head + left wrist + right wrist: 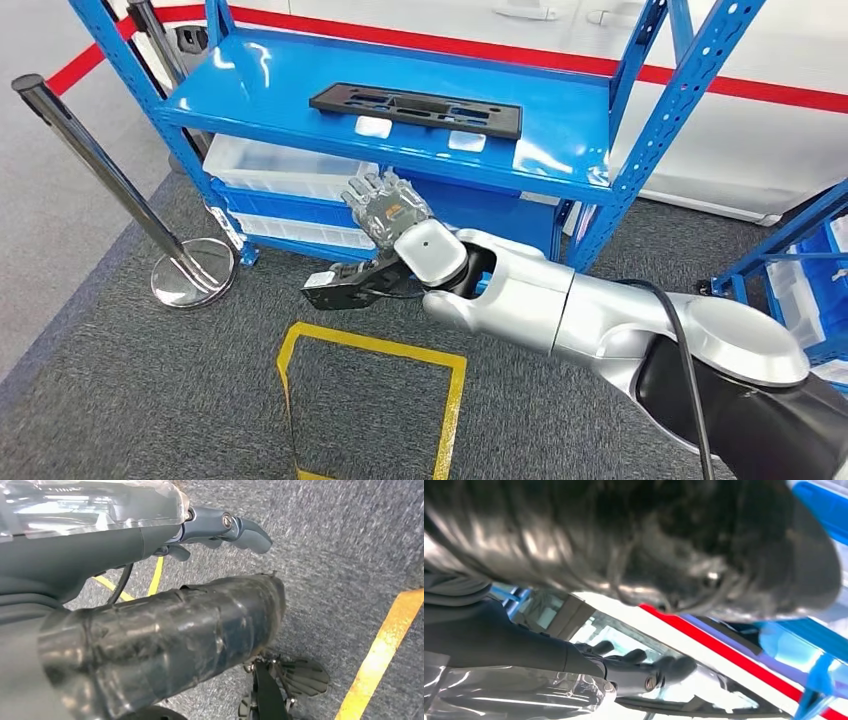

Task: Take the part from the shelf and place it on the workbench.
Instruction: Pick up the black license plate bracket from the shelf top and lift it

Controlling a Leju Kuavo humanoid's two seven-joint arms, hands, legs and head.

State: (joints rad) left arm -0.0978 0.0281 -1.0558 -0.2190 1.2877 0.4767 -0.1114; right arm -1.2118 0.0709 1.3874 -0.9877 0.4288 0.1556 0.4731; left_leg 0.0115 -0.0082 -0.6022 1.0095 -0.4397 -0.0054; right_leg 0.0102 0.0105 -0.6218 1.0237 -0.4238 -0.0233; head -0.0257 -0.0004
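Lying flat on the top board of the blue shelf, the black part runs its long axis roughly left to right across the head view, its right end a little nearer the robot. Two pale patches show on the board just beside its near edge. The right hand is raised below and in front of the shelf edge, apart from the part, fingers spread and holding nothing. The left hand hangs over grey carpet with yellow floor lines; its fingers are extended and open. Blur smears the right wrist view. A chrome stanchion stands left of the shelf.
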